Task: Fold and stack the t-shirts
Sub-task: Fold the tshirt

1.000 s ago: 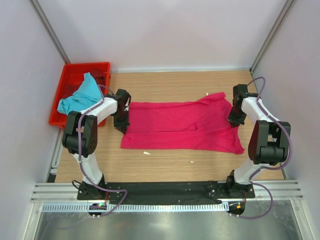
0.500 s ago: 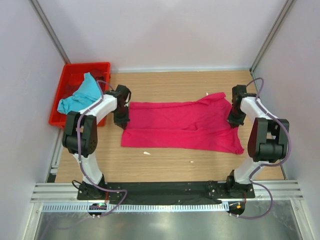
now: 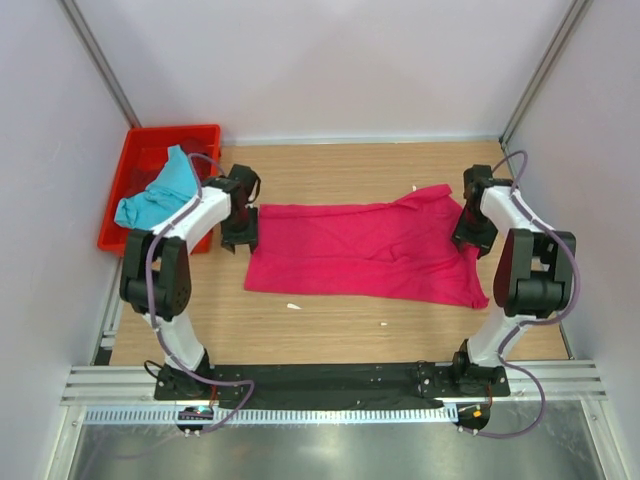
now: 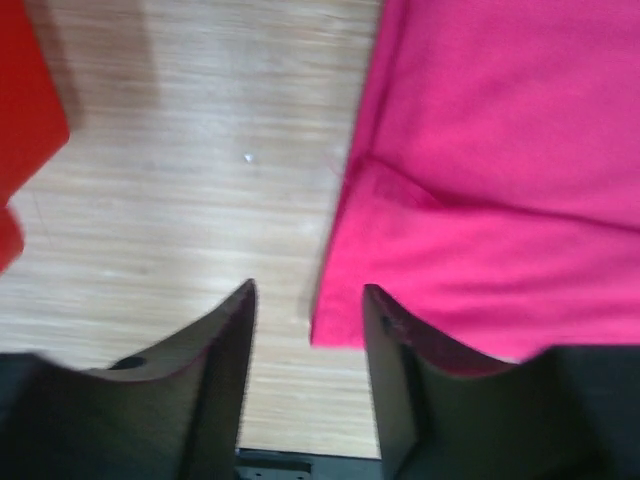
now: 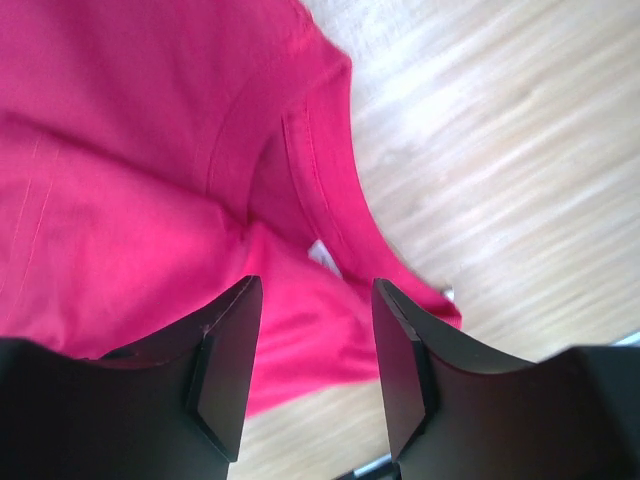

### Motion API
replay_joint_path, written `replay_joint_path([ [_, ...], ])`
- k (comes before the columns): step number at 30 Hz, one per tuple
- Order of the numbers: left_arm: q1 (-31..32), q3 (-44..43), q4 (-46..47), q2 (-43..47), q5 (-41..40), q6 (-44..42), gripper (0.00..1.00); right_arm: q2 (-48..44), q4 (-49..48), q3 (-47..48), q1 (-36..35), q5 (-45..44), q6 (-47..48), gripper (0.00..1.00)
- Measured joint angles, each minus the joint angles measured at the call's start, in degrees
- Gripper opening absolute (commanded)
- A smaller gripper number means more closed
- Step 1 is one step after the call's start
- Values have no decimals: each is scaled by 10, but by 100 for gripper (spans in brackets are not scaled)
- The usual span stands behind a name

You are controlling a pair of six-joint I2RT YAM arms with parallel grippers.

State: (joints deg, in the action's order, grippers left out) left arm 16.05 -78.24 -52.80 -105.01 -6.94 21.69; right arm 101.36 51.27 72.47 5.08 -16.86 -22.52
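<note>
The magenta-pink t-shirt [image 3: 365,250] lies folded into a long band across the middle of the wooden table. My left gripper [image 3: 238,238] hovers at its left end, open, and in the left wrist view that gripper [image 4: 309,288] has the pink t-shirt's [image 4: 500,150] corner just under the gap, not gripped. My right gripper [image 3: 470,238] stands at the right end, open too. In the right wrist view the right gripper [image 5: 317,281] spreads over the pink t-shirt's [image 5: 120,120] collar area. The turquoise-blue t-shirt [image 3: 155,190] is bunched up in the crate.
The red plastic crate [image 3: 170,129] stands at the back left against the wall, and its side [image 4: 25,120] shows close to my left gripper. Two small white scraps [image 3: 293,305] [image 3: 383,323] lie on the wood in front of the shirt. Walls close in on three sides.
Both grippers went from shut to open and let go of the pink t-shirt's ends. The left gripper shifted slightly left and back; the cloth now rests flat.
</note>
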Motion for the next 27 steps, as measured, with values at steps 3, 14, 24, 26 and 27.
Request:
replay_joint_path([
  [3, 9, 10, -3, 59, 19, 5, 32, -47, 10, -19, -3, 9, -16, 48],
  [14, 21, 115, 66, -5, 146, 50, 11, -61, -35, -153, -3, 46, -94, 17],
  [24, -56, 201, 119, 43, 223, 124, 10, -80, -41, -185, 24, 37, -120, 32],
  [26, -57, 218, 120, 63, 216, 127, 15, -90, -38, -194, 24, 31, -119, 34],
  [27, -57, 225, 117, 72, 209, 127, 20, -93, -33, -197, 24, 27, -116, 38],
])
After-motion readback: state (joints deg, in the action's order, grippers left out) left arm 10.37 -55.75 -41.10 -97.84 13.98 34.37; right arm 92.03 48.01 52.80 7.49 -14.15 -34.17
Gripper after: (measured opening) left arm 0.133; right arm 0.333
